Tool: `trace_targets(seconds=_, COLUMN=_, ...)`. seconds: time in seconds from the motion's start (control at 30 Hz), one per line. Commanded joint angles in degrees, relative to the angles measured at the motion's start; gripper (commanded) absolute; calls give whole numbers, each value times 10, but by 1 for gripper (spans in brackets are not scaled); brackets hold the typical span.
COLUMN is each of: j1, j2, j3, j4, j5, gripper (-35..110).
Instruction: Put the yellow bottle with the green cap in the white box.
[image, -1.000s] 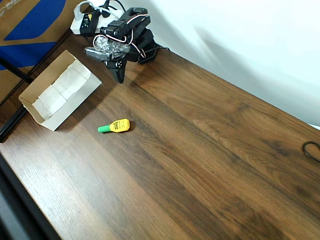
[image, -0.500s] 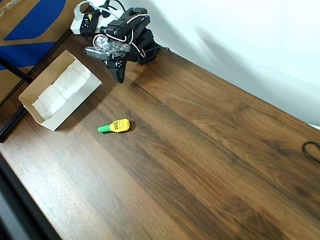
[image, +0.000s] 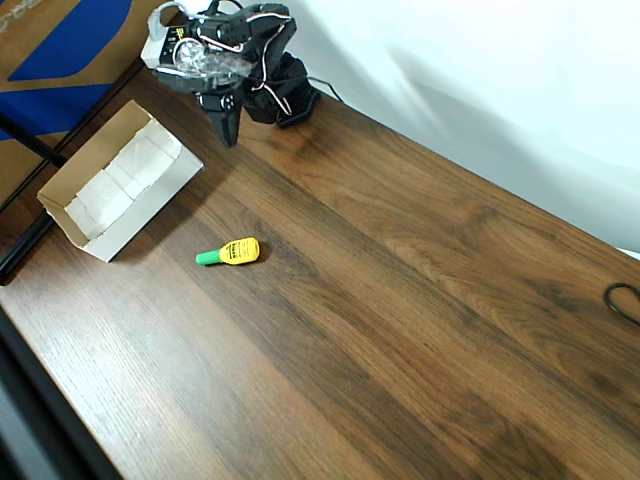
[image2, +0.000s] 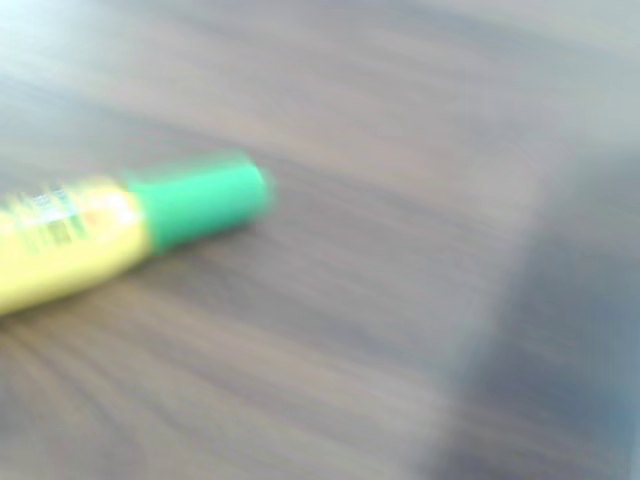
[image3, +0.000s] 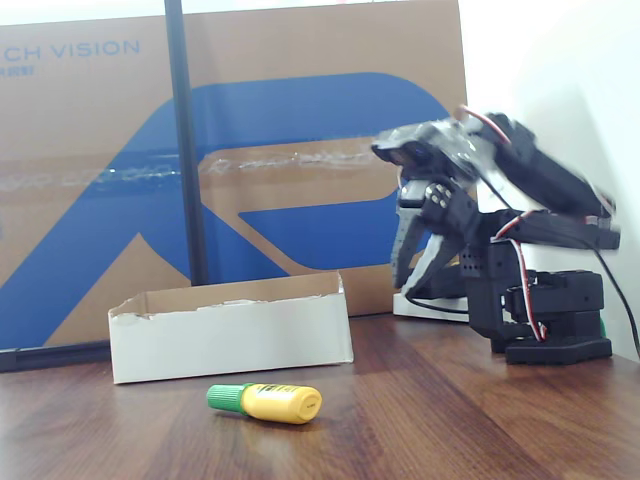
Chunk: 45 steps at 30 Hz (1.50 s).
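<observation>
White box (image: 118, 190) sits empty at the left of the overhead view, yellow bottle with the green cap (image: 229, 252) lies on its side on the wood table (image: 420, 330) just right of it, nothing done yet, gripper (image3: 418, 262) raised near the base, jaws slightly parted, holding nothing.

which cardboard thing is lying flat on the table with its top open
The white box, a shallow tray white inside, beside the yellow bottle. The brown-and-blue cardboard sheet stands upright behind it.
</observation>
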Motion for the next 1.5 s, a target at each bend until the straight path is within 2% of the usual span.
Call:
trace_targets(seconds=0.0, j1=2, j2=-25, j3=-50, j4=0, j5=-10, gripper=3)
trace_targets(seconds=0.2, j1=-13, j2=-110, j3=-77, j4=-35, j5=4, gripper=1)
trace_targets(seconds=0.53, j1=-20, j2=-272, j3=-72, j4=-216, j5=16, gripper=3)
trace_targets(seconds=0.83, j1=-29, j2=-413, j3=-95, j4=-339, j5=-11, gripper=4)
trace_targets(seconds=1.0, j1=-45, j2=-504, j3=-147, j4=-369, j5=-11, gripper=9)
trace_targets(seconds=1.3, j1=-117, j2=-626, j3=-288, j4=-361, j5=-58, gripper=12)
trace_targets(seconds=1.47, j1=-153, j2=-716, j3=-323, j4=-403, j5=-60, gripper=14)
